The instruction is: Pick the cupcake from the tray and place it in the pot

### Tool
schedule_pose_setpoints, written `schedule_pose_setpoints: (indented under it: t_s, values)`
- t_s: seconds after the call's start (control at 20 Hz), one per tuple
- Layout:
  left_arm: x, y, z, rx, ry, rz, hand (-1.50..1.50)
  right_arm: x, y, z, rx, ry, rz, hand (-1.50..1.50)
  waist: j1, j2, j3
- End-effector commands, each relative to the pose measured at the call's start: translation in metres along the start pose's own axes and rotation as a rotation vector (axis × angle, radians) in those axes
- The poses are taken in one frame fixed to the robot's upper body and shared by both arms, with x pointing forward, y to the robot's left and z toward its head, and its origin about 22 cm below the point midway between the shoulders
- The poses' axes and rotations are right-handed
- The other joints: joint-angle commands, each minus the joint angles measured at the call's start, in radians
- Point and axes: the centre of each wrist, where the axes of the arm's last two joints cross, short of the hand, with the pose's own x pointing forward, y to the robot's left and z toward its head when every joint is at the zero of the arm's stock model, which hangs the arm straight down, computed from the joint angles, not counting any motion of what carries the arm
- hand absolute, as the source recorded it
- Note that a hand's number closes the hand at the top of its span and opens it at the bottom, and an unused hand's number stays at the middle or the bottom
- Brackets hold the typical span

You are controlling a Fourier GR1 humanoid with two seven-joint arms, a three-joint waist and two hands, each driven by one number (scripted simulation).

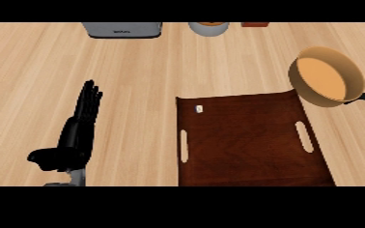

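A dark brown wooden tray (249, 145) with two slot handles lies on the counter at centre right. Near its far left corner sits one tiny white object (199, 108); I cannot tell what it is, and I see no cupcake clearly. The tan pot (327, 75) stands just past the tray's far right corner, and its orange inside looks bare. My left hand (76, 134) rests open at the lower left with its fingers pointing away, well left of the tray. My right hand does not show.
Along the counter's far edge stand a grey appliance (121, 29), a grey round container (209, 28) and a small red-brown item (254, 24). Bare wooden counter (143, 77) lies between my left hand and the tray.
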Motion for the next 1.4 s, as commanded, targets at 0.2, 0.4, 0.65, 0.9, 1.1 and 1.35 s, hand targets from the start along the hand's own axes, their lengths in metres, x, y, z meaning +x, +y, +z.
schedule_pose_setpoints:
  t_s: [0.2,0.4,0.65,0.9,1.1,1.35]
  values:
    - [-0.006,0.000,0.001,0.002,-0.001,-0.001,0.00,-0.004,0.007,-0.003,-0.139,-0.074,0.047,1.50,0.000,-0.001,0.002]
    - [-0.006,-0.004,-0.013,0.002,-0.013,0.007,0.00,0.003,0.017,-0.027,-0.155,-0.080,0.035,1.50,-0.001,0.001,0.002]
    - [-0.002,-0.006,0.004,-0.001,-0.009,-0.009,0.00,0.010,-0.016,-0.022,-0.137,-0.177,0.097,1.50,0.003,0.001,0.001]
    - [0.015,-0.024,-0.011,-0.106,-0.054,0.018,0.00,-0.018,-0.018,-0.037,0.412,-0.519,0.204,1.50,0.106,0.037,-0.004]
    - [0.005,-0.017,-0.002,-0.072,-0.021,0.014,0.00,0.008,-0.056,-0.111,0.407,-0.626,0.110,1.50,0.069,0.014,-0.001]
    - [0.005,-0.017,-0.009,-0.025,-0.010,0.002,0.00,0.041,-0.118,-0.162,0.261,-0.708,0.001,1.50,0.022,0.004,0.001]
